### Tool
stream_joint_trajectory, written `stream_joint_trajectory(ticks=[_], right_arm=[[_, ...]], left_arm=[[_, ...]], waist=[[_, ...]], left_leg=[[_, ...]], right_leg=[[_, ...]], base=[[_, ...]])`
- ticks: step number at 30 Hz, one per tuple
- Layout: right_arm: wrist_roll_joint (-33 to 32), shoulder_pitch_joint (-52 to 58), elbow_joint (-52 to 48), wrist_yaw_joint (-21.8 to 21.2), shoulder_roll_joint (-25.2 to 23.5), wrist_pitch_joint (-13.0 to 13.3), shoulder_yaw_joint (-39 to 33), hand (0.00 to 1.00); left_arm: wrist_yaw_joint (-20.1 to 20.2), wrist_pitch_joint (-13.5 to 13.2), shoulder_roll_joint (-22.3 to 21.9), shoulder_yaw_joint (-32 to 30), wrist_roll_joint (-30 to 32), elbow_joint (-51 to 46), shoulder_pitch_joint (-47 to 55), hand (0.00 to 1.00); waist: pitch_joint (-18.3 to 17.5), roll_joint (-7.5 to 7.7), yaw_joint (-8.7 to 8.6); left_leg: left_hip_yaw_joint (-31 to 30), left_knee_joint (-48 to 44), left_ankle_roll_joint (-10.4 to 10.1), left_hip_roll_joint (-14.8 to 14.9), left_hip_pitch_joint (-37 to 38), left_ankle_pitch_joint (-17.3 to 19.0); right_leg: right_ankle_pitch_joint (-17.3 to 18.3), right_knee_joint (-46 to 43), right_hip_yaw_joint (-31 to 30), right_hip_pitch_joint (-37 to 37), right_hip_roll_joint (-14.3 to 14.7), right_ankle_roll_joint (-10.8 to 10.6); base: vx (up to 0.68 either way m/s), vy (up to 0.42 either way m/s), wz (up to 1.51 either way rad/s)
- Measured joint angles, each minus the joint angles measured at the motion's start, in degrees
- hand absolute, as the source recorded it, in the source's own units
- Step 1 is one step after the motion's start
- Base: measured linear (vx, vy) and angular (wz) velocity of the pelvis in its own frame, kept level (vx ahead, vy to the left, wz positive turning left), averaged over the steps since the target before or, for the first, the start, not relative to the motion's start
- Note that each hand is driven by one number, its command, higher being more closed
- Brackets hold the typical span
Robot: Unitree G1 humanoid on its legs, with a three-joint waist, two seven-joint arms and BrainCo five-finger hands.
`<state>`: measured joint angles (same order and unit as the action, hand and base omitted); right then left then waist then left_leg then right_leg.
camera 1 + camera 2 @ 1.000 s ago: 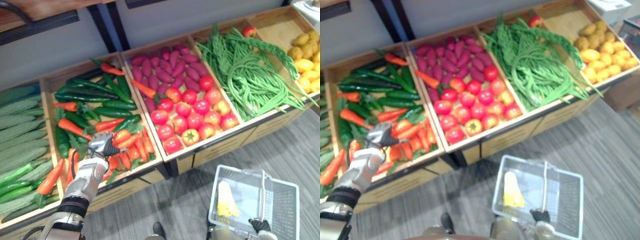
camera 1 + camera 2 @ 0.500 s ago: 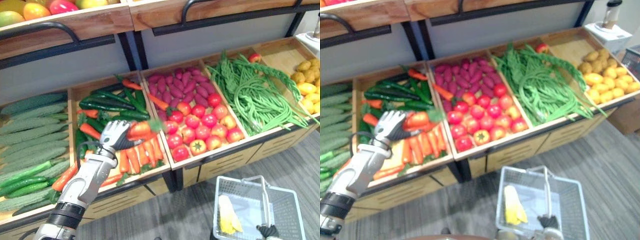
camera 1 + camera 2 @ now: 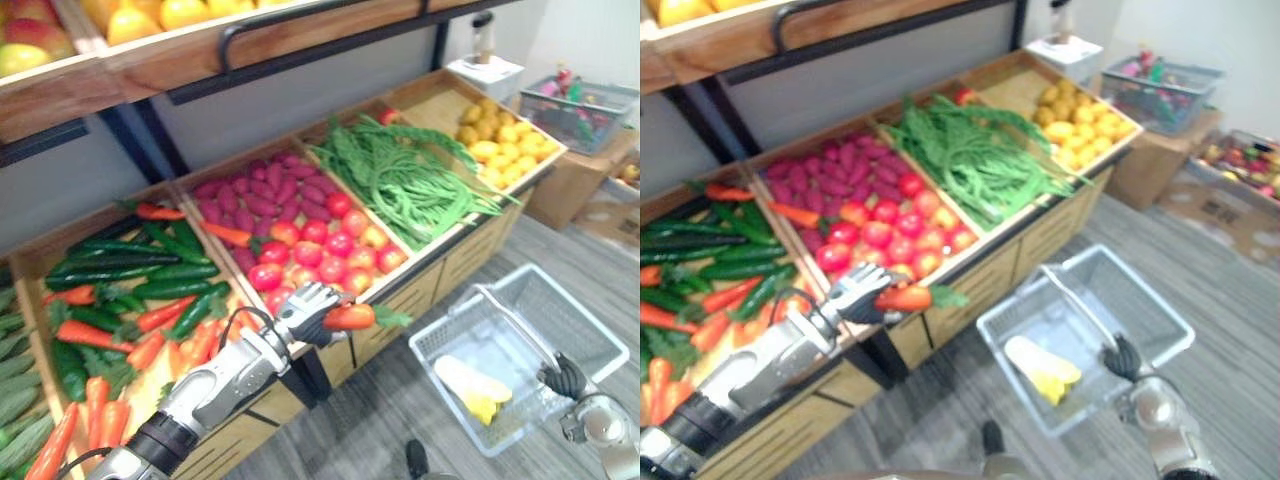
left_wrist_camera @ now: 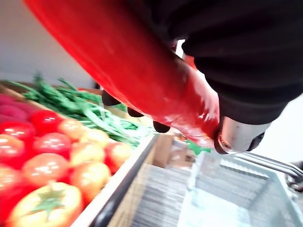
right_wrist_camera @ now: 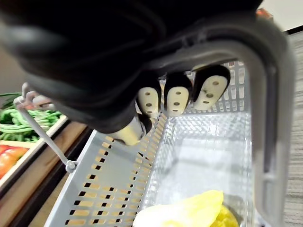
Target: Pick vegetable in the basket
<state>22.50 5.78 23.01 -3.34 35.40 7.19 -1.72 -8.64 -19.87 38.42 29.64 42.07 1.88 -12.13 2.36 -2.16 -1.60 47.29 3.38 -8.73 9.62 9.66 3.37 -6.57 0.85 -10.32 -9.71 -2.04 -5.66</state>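
My left hand [image 3: 306, 311] is shut on a long red vegetable [image 3: 350, 316] with a green top, holding it level over the front edge of the tomato crate. In the left wrist view the vegetable [image 4: 137, 75] lies across the palm with the fingers curled round it. The grey wire basket [image 3: 575, 310] hangs low on the right above the floor, with a yellow vegetable [image 3: 470, 385] in it. My right hand [image 3: 563, 378] is shut on the basket's handle [image 5: 271, 123]. The red vegetable is to the left of the basket and apart from it.
Wooden crates run along the stand: peppers and cucumbers [image 3: 120, 300], tomatoes and purple roots [image 3: 300, 220], green beans [image 3: 400, 180], yellow produce [image 3: 500, 135]. A shelf of fruit [image 3: 150, 20] hangs above. Another filled basket [image 3: 575, 100] stands on a box at the far right.
The camera has turned right. My left hand has carried the red vegetable out of the pepper crate, rightward past the tomato crate's front edge, nearer the basket. My right hand still holds the basket.
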Motion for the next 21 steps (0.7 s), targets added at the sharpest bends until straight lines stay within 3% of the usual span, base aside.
stream_joint_trajectory(ticks=[14,17,21], right_arm=[[-1.2,-0.1,-10.2,-4.9,5.8,1.3,12.4,1.00],[-1.4,-0.8,-12.5,-6.0,6.5,2.9,14.4,1.00],[-4.1,-2.6,-13.8,-6.1,7.3,3.0,16.4,1.00]], left_arm=[[2.7,-0.2,-6.0,10.0,-1.3,3.1,-4.8,1.00],[2.8,-0.1,-8.1,11.5,-1.3,4.8,-6.2,1.00],[2.9,-0.1,-10.2,13.5,-1.2,6.7,-7.4,1.00]], waist=[[0.0,0.22,-2.95],[0.1,0.32,-3.03],[0.2,0.50,-3.34]], left_leg=[[8.0,-2.9,-1.1,0.2,1.7,2.1],[9.9,-4.5,-1.2,0.5,2.0,3.7],[11.7,-5.9,-1.4,0.8,2.6,4.9]], right_leg=[[-0.9,-0.1,-5.8,-1.1,1.2,-0.4],[-1.1,-0.1,-7.6,-1.4,1.5,-0.7],[-1.2,-0.2,-9.2,-1.4,2.0,-0.8]], base=[[-0.06,-0.013,-0.22],[-0.06,-0.016,-0.31],[-0.05,-0.037,-0.22]])
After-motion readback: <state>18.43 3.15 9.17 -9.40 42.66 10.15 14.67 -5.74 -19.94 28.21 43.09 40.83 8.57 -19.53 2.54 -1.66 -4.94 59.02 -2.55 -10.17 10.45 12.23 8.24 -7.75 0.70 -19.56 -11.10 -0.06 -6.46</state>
